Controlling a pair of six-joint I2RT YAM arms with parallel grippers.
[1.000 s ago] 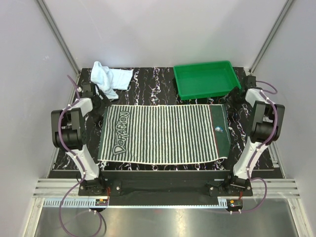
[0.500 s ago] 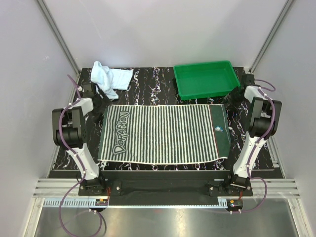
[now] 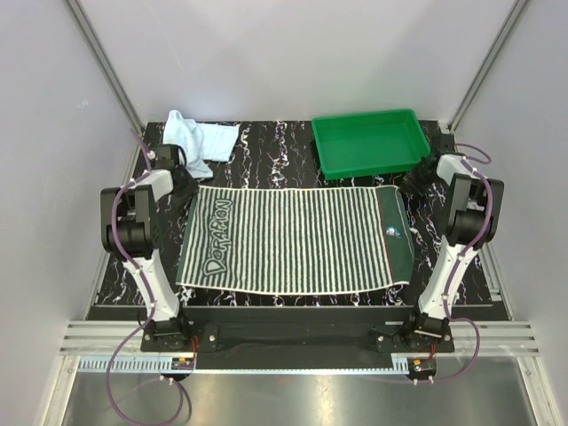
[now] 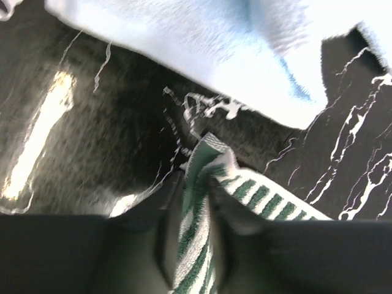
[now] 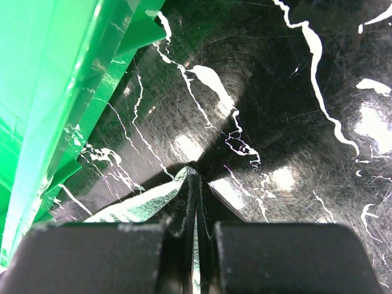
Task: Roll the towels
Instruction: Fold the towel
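Observation:
The green-and-white striped towel (image 3: 297,241) lies spread flat across the middle of the black marbled table. My left gripper (image 3: 188,188) is shut on its far left corner (image 4: 205,177), which stands pinched up between the jaws. At the far right corner (image 5: 191,184) my right gripper (image 3: 410,184) is shut on the dark edge of the same towel. The pale blue towel (image 3: 197,142) lies crumpled at the back left, just beyond the left gripper, and fills the top of the left wrist view (image 4: 202,43).
A green plastic tray (image 3: 371,142) stands at the back right, close beside the right gripper; its wall (image 5: 55,92) shows along the left of the right wrist view. White walls enclose the table on three sides.
Both grippers have gone from open to shut on the striped towel's far corners. Each arm shifted slightly toward the far side.

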